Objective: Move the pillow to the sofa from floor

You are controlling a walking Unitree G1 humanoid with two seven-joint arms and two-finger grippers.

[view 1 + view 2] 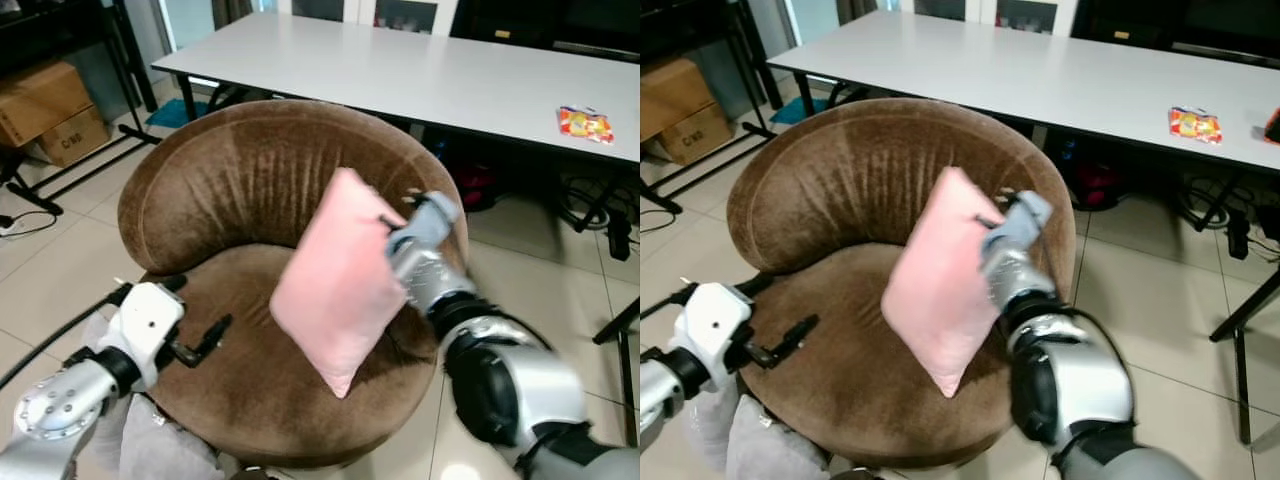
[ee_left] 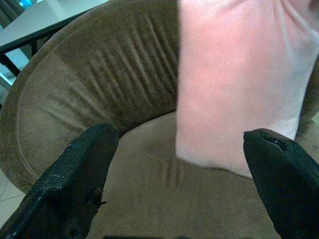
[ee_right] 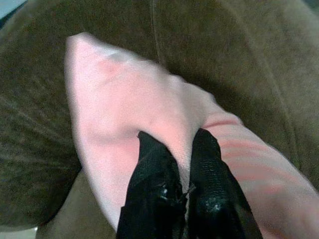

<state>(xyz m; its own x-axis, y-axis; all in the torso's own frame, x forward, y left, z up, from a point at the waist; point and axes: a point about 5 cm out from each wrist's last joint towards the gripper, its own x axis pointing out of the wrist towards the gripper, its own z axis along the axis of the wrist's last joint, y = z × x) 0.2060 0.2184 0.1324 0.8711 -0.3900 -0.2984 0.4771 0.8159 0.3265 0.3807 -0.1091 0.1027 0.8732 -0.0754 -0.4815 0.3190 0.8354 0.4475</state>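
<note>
A pink square pillow [image 1: 335,280] hangs tilted, one corner down, over the seat of a round brown velvet sofa chair [image 1: 230,180]. My right gripper [image 3: 177,142] is shut on a pinched fold at the pillow's upper right edge, near the chair's right side. The pillow's lower corner is close to the seat cushion; I cannot tell whether it touches. My left gripper [image 2: 182,144] is open and holds nothing. It hovers over the left front of the seat and faces the pillow [image 2: 239,84].
A long white table [image 1: 400,70] stands behind the chair with a colourful packet [image 1: 585,122] on it. Cardboard boxes [image 1: 40,110] sit at the far left under a black rack. Grey cloth [image 1: 150,440] lies by the chair's front left. Tiled floor surrounds the chair.
</note>
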